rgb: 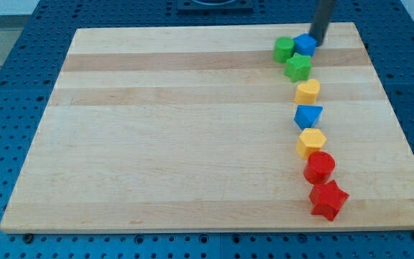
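Note:
My tip [315, 44] comes down from the view's top and rests against the right side of a blue block [305, 44] near the board's top right. A green round block [284, 49] touches that blue block on its left, and a green star block [298, 67] sits just below them. Further down the same column lie a yellow block [307, 91], a blue triangular block [308, 115], a yellow hexagonal block [311, 142], a red round block [320, 167] and a red star block [328, 199].
The blocks stand on a pale wooden board [178, 129], which lies on a blue perforated table [6, 86]. The board's right edge runs close to the column of blocks.

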You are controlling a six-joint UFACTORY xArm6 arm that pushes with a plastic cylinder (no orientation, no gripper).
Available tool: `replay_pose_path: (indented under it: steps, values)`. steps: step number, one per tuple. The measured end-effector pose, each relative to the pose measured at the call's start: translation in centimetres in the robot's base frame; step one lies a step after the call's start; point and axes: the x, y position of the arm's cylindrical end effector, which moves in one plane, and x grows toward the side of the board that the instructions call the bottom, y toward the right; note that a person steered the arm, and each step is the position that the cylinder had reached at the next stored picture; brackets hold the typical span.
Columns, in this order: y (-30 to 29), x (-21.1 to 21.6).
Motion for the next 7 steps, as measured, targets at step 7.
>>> replay_pose_path:
  steps: [7]
  values:
    - [3.2,11.8]
